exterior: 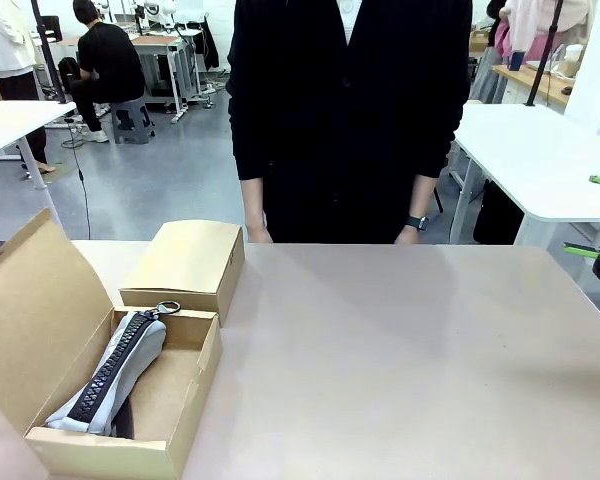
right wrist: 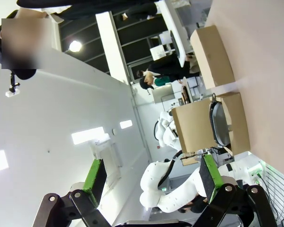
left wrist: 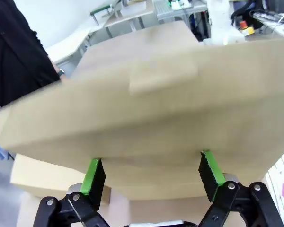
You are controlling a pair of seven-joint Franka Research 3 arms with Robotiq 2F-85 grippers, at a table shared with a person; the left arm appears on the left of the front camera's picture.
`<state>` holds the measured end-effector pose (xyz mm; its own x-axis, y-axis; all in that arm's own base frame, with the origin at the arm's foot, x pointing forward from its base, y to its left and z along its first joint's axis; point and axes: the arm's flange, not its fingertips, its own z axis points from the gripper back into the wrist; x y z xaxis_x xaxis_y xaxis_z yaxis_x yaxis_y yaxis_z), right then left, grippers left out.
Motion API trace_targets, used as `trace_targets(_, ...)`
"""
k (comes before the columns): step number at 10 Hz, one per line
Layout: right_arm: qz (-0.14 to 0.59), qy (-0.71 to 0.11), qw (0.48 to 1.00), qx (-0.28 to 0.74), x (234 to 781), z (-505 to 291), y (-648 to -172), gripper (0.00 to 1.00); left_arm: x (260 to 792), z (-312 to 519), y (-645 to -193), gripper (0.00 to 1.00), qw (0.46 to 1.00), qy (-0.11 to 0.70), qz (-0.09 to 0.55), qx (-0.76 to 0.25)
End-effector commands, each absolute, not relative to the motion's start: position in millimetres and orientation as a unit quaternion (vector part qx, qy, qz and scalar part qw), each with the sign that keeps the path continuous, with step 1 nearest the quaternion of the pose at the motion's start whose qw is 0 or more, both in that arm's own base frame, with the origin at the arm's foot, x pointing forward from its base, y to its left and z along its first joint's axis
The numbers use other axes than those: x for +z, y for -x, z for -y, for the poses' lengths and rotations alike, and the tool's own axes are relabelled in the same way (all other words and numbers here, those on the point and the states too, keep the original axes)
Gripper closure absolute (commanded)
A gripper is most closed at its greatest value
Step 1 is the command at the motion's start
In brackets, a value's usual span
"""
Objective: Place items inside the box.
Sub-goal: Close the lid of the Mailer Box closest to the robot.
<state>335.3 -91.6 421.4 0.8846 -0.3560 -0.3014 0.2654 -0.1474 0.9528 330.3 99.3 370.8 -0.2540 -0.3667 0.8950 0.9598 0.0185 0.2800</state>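
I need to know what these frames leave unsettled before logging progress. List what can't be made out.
- Front view: what lies under the grey zip case in the open box; the case and box walls hide it.
- Front view: the right end effector, cut off by the right edge; its opening is unreadable there.
- Left wrist view: the box lid is blurred and blocks the box interior.
- Front view: the person's hands, behind the table edge.

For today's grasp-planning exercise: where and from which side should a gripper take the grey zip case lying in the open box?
Grip the grey zip case across its narrow middle, coming from above: it lies lengthwise in the open box, whose walls and raised lid block the sides.
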Motion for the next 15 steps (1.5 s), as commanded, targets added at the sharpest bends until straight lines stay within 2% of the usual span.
trace_targets(1,0.025,-0.719,0.652,-0.239,426,93,-333,0.0,357,-52,-283,0.0,0.548,0.341,0.474,-0.6)
trace_targets(7,0.025,-0.719,0.652,-0.239,426,93,-333,0.0,358,-22,-262,0.0,0.534,0.425,0.43,-0.592)
trace_targets(9,0.025,-0.719,0.652,-0.239,426,93,-333,0.0,356,-1,-248,0.0,0.513,0.445,0.416,-0.605)
trace_targets(11,0.025,-0.719,0.652,-0.239,426,93,-333,0.0,352,15,-237,0.0,0.496,0.436,0.408,-0.63)
trace_targets(15,0.025,-0.719,0.652,-0.239,426,93,-333,0.0,324,31,-226,0.0,0.508,0.417,0.37,-0.657)
